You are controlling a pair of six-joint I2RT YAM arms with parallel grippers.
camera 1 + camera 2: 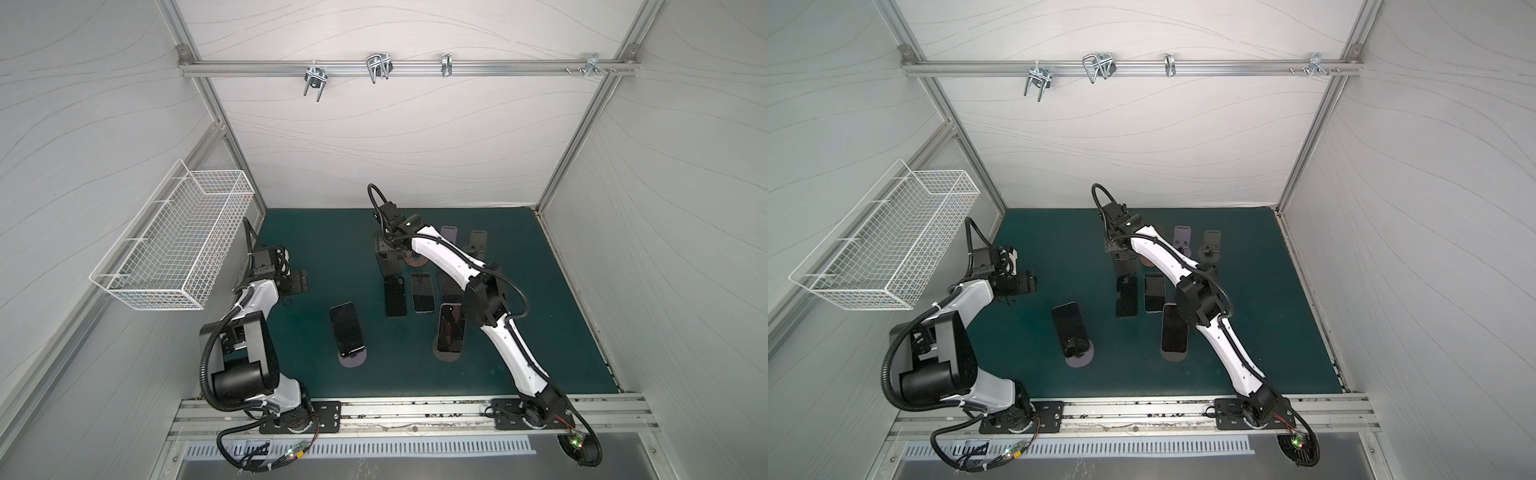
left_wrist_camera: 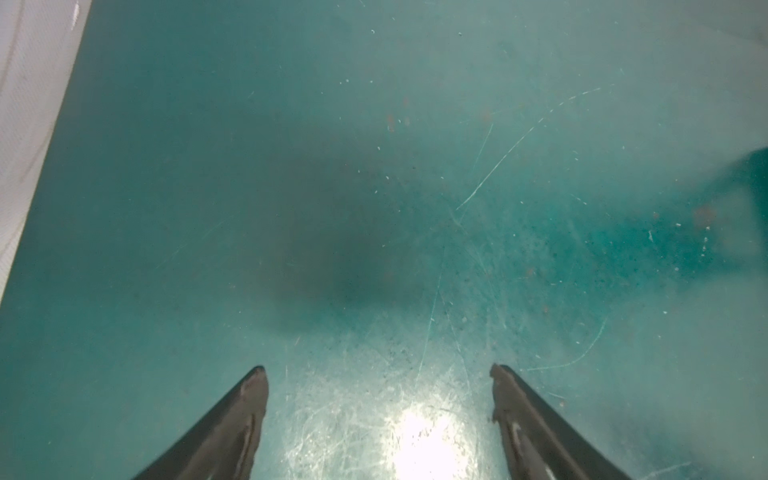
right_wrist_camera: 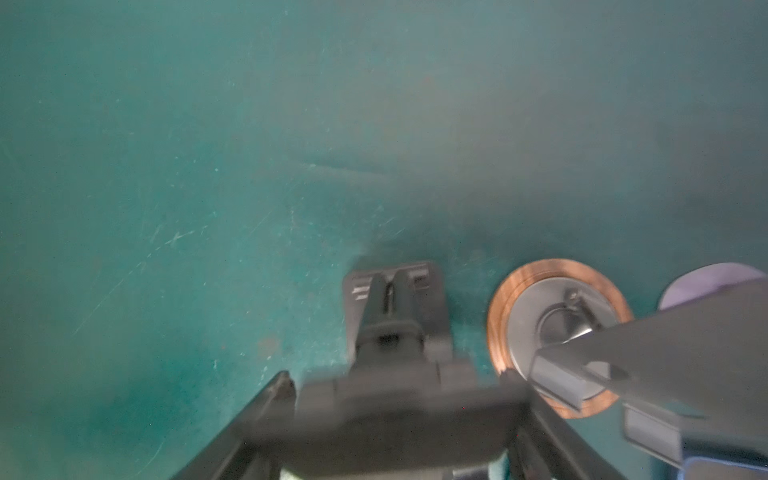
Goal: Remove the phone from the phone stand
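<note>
Phone w/ dark screen (image 1: 348, 328) leans on lilac round-base stand (image 1: 353, 359), left-centre of scuffed teal surface (image 1: 316, 232). White wire basket (image 1: 174, 245) on left wall; left end effector (image 2: 378, 369) released, empty. Black phone (image 1: 395, 297) flat mid-surface. Right end effector (image 3: 398, 375) straddles black stand (image 3: 432, 307); grasping or not, can't tell. Second dark phone (image 1: 451, 328) propped right of centre. White-panelled enclosure, alu rail w/ hooks (image 1: 415, 66) across back.

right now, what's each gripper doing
left gripper: open, holding nothing
right gripper: jaws astride the black stand, blurred; open
</note>
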